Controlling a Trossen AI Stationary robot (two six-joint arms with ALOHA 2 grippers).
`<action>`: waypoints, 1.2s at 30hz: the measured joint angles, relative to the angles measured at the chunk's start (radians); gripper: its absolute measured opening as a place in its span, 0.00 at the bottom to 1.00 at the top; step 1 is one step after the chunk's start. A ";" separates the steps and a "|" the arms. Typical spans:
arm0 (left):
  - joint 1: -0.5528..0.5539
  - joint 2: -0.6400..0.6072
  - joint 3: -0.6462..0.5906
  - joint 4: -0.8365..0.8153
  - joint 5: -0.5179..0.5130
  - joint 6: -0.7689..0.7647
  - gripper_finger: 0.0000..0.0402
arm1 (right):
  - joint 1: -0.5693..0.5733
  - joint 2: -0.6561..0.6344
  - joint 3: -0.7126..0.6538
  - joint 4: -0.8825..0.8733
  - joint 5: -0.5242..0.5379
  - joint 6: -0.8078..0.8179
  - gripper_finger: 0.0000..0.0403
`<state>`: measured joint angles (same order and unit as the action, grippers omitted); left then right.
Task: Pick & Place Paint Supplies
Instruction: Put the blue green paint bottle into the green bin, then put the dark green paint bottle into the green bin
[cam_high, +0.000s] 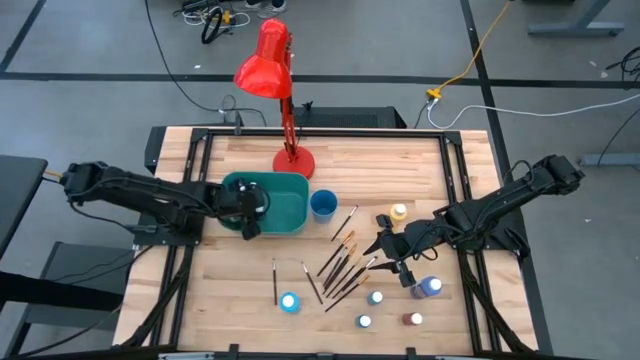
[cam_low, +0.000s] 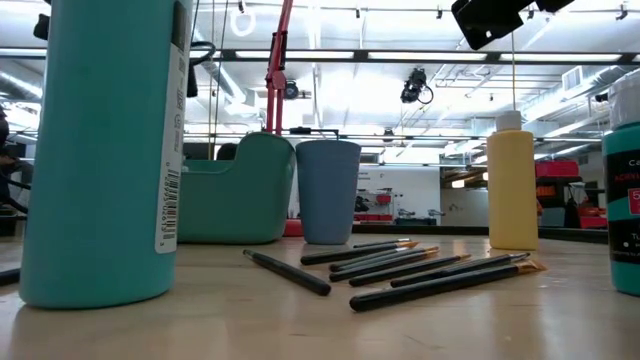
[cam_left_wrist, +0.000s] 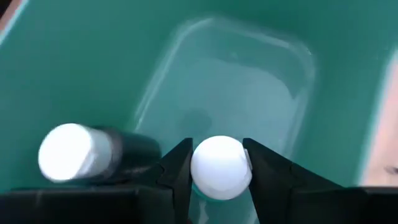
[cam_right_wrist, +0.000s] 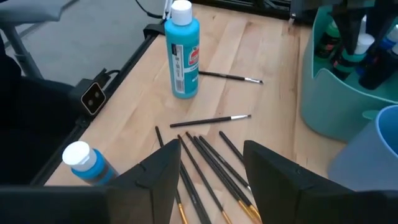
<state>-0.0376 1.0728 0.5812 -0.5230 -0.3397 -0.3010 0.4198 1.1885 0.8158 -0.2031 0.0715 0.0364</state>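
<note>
The light, oiled-looking wooden plank counter (cam_high: 330, 170) shows visible grain and seams. The teal moulded plastic bin (cam_high: 290, 195) has smooth, semi-gloss walls, its floor reflecting light in the left wrist view. The small blue plastic cup (cam_low: 328, 190) is matt. The thin dark-handled brushes (cam_right_wrist: 208, 165) have satin black shafts with brass- or silver-coloured metal ferrules. The turquoise paint bottle (cam_right_wrist: 183, 53) is glossy plastic with a smooth white cap and printed paper label. The red desk lamp (cam_high: 268, 65) has a glossy painted shade

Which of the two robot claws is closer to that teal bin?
The left. The left gripper reaches down inside the teal bin, its fingers opening around a white-capped bottle. The right gripper hangs open over the brushes, well off to the bin's side.
</note>
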 joint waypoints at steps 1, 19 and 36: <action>0.004 -0.001 -0.002 0.003 -0.013 -0.006 0.35 | 0.000 0.000 0.000 0.001 0.000 0.000 0.46; 0.032 0.000 -0.010 -0.011 -0.084 -0.037 0.48 | 0.000 0.000 0.000 0.001 0.000 -0.003 0.46; 0.032 0.001 0.225 -0.270 -0.027 -0.057 0.52 | 0.000 0.000 0.000 0.002 0.000 0.000 0.46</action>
<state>-0.0055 1.0733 0.8065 -0.7930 -0.3665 -0.3580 0.4198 1.1885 0.8158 -0.2016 0.0714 0.0360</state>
